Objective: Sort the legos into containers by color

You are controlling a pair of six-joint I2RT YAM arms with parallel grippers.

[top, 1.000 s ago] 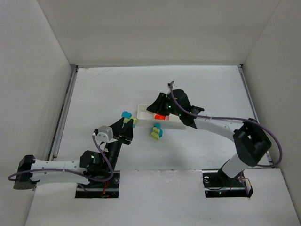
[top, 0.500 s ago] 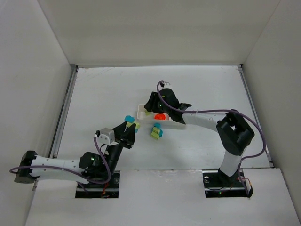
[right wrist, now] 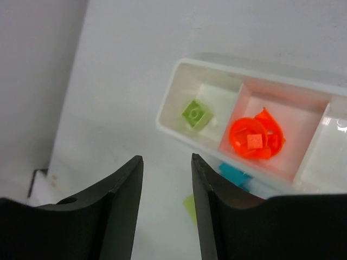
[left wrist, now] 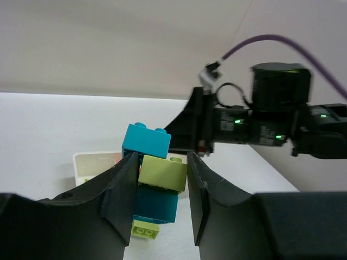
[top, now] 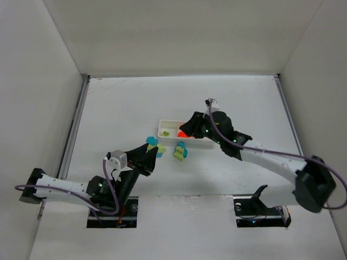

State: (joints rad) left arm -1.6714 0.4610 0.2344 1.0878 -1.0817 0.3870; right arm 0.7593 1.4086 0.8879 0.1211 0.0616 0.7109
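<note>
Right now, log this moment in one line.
left gripper: gripping cyan/yellow-green lego stack | right gripper: open, empty, by tray | tray: orange-red legos middle, yellow-green lego end compartment

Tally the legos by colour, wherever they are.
Yellow-green legos: 3, one each in the tray, in the left gripper and on the table.
Cyan legos: at least 2.
Orange legos: at least 2, clumped.
Total: at least 7.
</note>
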